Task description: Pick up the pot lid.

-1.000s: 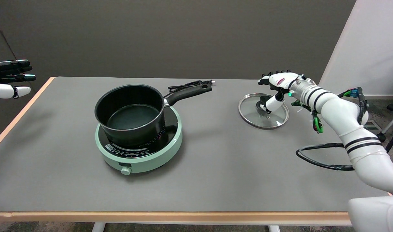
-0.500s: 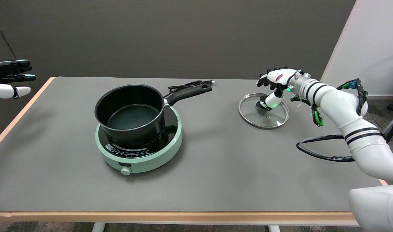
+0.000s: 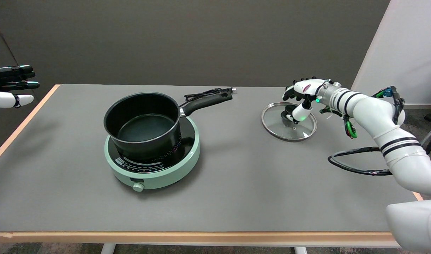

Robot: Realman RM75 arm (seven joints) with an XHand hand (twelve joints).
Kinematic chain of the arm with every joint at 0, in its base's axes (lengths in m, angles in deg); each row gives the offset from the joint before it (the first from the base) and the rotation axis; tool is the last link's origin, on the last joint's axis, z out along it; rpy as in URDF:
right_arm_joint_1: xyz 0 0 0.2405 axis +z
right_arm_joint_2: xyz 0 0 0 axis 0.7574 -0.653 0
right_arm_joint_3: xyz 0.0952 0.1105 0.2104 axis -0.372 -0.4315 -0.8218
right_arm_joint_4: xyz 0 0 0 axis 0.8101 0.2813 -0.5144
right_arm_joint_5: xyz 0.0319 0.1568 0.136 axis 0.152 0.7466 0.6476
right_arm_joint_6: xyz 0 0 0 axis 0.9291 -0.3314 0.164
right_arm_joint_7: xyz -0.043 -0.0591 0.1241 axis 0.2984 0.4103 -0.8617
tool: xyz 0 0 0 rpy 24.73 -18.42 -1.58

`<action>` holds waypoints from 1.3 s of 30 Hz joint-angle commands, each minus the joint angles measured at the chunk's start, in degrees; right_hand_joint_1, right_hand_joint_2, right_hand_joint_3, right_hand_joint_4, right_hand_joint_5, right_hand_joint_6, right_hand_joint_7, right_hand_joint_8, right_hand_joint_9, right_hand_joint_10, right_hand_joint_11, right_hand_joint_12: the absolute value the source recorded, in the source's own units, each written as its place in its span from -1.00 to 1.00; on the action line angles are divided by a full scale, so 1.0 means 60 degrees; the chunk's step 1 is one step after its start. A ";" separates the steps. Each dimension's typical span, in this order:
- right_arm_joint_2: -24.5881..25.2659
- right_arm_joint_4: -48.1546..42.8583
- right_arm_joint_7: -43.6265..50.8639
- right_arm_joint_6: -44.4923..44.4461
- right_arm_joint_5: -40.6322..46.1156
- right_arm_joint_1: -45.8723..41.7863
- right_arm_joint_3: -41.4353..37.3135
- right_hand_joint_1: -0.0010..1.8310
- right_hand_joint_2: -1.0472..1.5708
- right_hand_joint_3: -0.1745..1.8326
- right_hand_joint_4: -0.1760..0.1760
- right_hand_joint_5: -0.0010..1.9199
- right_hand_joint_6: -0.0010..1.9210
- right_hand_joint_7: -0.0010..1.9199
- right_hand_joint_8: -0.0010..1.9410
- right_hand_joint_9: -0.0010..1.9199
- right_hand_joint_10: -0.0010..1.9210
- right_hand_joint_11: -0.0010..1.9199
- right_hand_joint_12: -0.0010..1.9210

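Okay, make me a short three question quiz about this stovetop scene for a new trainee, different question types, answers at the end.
1. True or false: the glass pot lid is sitting on the black saucepan.
2. Multiple choice: the right robot hand is (A) above the lid's knob, (B) at the saucepan handle, (C) on the cooker dial.
3. Fill in: the saucepan stands on a pale ____ induction cooker.

Key
1. False; the lid lies flat on the grey table, right of the cooker.
2. A; whether the fingers grip the knob cannot be told.
3. green
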 commanded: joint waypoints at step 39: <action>-0.0016 0.0627 0.0050 0.0044 0.0280 0.0000 0.0222 -0.04 0.43 -0.12 0.19 -0.53 -0.16 -0.52 -0.20 -0.49 -0.02 -0.70 0.05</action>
